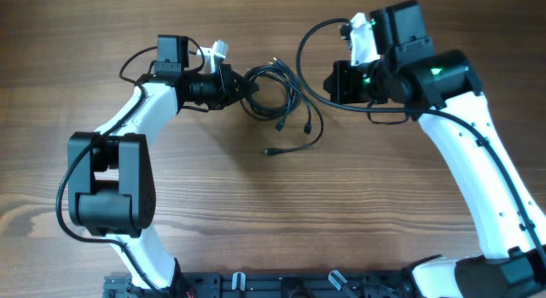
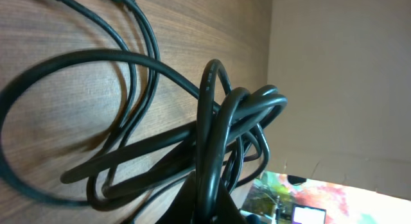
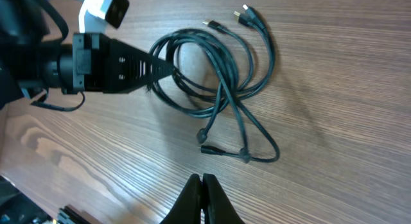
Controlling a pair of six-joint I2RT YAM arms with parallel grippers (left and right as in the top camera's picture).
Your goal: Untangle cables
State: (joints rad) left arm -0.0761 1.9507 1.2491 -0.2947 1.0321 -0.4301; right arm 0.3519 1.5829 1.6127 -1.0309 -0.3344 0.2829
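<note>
At twelve o'clock on the brown wood-grain tabletop, pinches the nine o'clock edge of the loose tangle of thin black cables between the left fingers, likely to anchor it for drawing strands out. Hovers at three o'clock with the right fingers pressed together, empty. Hides the exact pinch point behind bunched loops; cannot follow single strands through the knot.

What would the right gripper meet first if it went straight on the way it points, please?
Most likely the loose plug end of the black cables, lying straight ahead in the wrist view. How high the right gripper sits is unclear, so it could touch the table first.
</note>
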